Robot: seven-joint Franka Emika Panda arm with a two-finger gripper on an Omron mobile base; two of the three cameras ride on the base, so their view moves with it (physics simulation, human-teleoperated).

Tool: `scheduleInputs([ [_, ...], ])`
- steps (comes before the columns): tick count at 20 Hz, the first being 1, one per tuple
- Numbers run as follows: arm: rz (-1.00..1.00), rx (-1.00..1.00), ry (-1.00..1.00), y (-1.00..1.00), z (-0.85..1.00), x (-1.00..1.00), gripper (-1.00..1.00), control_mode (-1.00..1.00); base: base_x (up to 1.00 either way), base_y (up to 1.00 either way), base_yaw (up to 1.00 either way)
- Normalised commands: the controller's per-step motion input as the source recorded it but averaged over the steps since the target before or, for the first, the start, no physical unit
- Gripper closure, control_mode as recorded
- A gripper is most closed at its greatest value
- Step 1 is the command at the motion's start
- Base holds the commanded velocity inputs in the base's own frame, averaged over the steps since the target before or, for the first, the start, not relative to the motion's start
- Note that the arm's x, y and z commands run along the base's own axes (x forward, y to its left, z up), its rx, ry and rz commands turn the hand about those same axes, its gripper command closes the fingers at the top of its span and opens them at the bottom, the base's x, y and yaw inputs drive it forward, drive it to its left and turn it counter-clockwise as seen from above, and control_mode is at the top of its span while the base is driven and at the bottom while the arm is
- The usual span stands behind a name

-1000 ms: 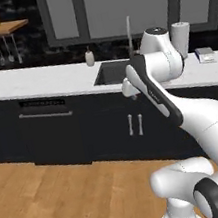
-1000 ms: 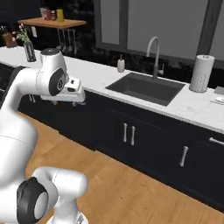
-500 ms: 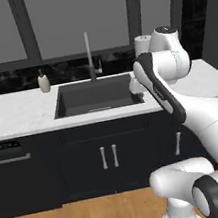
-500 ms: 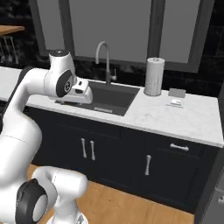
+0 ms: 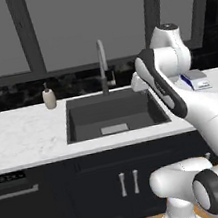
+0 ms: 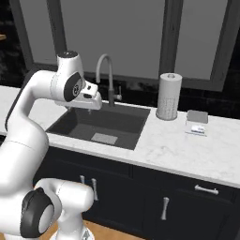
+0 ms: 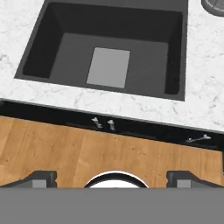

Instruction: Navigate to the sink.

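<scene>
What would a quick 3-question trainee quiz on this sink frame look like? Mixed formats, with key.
1. True or false: the sink basin holds dishes.
2. Multiple choice: in the right base view, the paper towel roll stands (A) inside the basin, (B) on the counter to the right of the sink, (C) on the floor.
3. Short answer: in the hand view, how do the fingertips of the gripper stand?

Key:
1. False; just the pale drain plate shows on its floor.
2. B.
3. Wide apart, nothing between them.
</scene>
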Motion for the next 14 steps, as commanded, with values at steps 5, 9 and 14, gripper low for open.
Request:
scheduleInputs([
  [5, 0.0, 0.0, 0.0, 0.0, 0.0, 0.0, -1.0, 1.0, 0.52, 0.7, -0.17],
  [9, 0.0, 0.0, 0.0, 0.0, 0.0, 0.0, -1.0, 1.0, 0.64, 0.26, -0.1],
  [14, 0.0, 0.0, 0.0, 0.0, 0.0, 0.0, -1.0, 1.0, 0.5, 0.0, -0.02],
])
